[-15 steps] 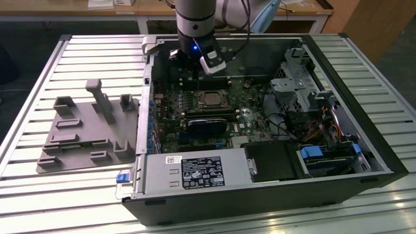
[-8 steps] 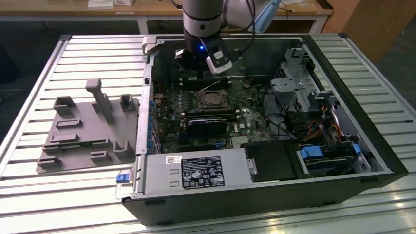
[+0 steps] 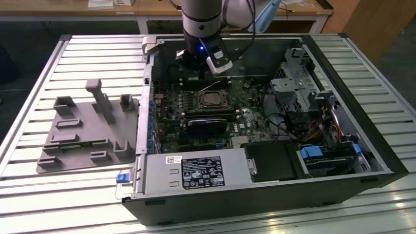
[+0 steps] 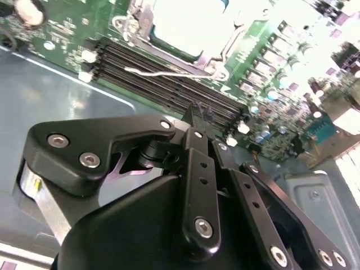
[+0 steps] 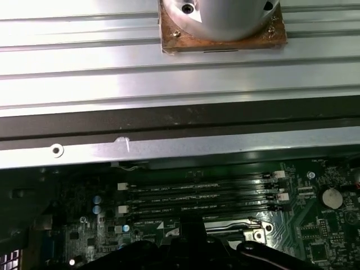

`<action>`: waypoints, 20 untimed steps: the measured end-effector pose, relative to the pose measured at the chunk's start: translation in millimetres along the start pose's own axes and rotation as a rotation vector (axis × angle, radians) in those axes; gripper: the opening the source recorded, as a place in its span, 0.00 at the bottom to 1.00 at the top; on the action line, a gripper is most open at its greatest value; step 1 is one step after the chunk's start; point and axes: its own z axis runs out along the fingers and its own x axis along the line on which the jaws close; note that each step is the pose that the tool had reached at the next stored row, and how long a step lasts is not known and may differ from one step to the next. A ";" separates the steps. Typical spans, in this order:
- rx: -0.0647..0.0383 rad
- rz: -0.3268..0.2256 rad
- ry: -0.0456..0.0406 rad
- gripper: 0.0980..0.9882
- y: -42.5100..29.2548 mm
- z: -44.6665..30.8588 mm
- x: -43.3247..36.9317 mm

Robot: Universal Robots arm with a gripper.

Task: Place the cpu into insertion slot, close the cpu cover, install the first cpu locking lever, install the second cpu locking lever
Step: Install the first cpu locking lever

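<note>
The cpu [image 3: 211,100] lies in the insertion slot [image 3: 200,106] on the green board inside the open case; its pale top [image 4: 183,22] is bright in the second wrist view. The silver cpu cover [image 4: 222,53] rests flat around it. One thin wire locking lever [image 4: 169,73] stands free, reaching out over the black memory slots [image 5: 197,194]. My gripper [image 4: 196,108] hovers above those memory slots, just behind the socket, with its fingers together and nothing between them. In the exterior view the gripper [image 3: 194,68] hangs at the case's far wall.
A black heatsink block [image 3: 206,124] sits in front of the socket. The drive cage [image 3: 295,80] and cables fill the exterior view's right side, and the power supply [image 3: 188,173] the near side. A grey fixture [image 3: 87,129] lies on the slatted table outside the case.
</note>
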 end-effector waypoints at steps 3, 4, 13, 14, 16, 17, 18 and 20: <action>-0.002 -0.007 -0.0316 0.00 -0.5 0.9 0.9; -0.002 -0.010 -0.0416 0.00 -0.6 1.1 1.2; 0.041 -0.012 -0.0818 0.00 -1.7 4.8 2.2; 0.044 -0.010 -0.0827 0.00 -1.9 5.5 2.2; 0.044 -0.009 -0.0830 0.00 -2.2 7.0 1.7; 0.044 -0.008 -0.0831 0.00 -2.3 7.8 1.0; 0.044 -0.008 -0.0831 0.00 -2.4 8.5 0.1; 0.044 -0.007 -0.0834 0.00 -2.5 9.9 -2.5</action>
